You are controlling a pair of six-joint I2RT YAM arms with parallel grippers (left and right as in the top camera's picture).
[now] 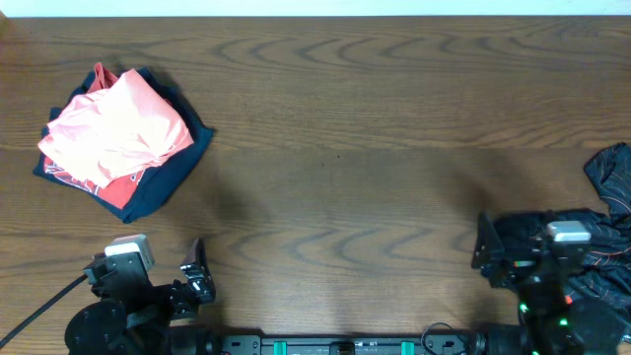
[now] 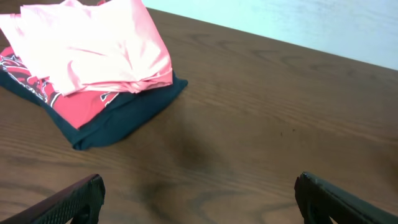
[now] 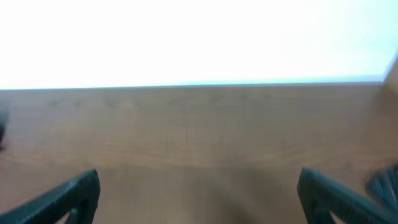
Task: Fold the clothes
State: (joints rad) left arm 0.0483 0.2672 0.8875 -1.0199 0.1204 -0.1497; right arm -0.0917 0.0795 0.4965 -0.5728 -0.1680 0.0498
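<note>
The salmon-pink T-shirt lies folded on top of a small stack at the table's far left. It also shows at the upper left of the left wrist view. My left gripper is open and empty at the front edge, well short of the stack; its fingers frame bare wood. My right gripper is open and empty at the front right, over the edge of a heap of black garments.
Under the pink shirt lies a folded red and navy shirt, also seen in the left wrist view. A heap of black garments lies at the right edge beside my right arm. The brown wooden table stretches between them.
</note>
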